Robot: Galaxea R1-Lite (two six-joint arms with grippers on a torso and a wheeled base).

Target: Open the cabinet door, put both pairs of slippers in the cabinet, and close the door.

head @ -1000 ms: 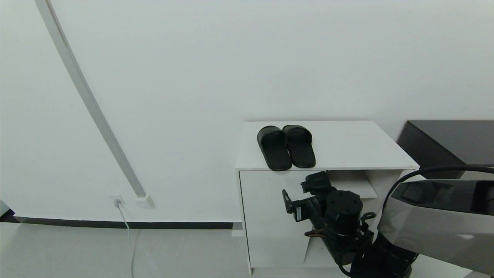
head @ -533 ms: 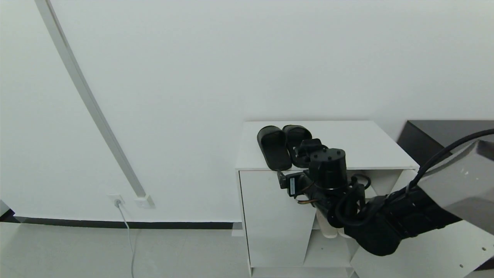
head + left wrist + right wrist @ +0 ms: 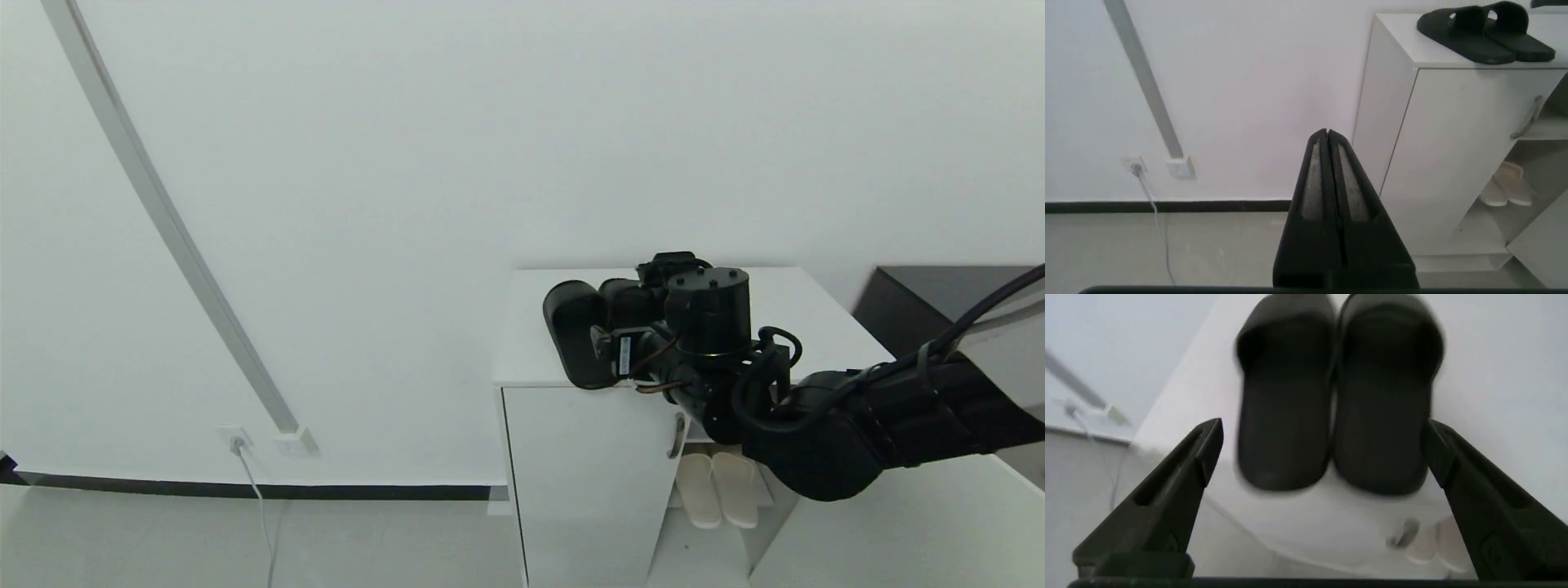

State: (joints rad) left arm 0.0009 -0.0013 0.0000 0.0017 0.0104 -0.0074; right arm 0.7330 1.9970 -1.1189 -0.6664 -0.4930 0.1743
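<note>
The black slippers (image 3: 575,335) lie side by side on top of the cabinet (image 3: 816,327), near its front edge. The right gripper (image 3: 1324,441) is close over them, jaws spread wide to either side of the pair. Inside the open cabinet, the white slippers (image 3: 718,488) sit on a shelf. The left gripper (image 3: 1327,137) is well apart, jaws pressed together.

- White cabinet (image 3: 522,343) against the wall: its flat top carries the black slippers (image 3: 575,331), side by side at the front edge.
- Inside it, low down, white slippers (image 3: 718,488) lie paired.
</note>
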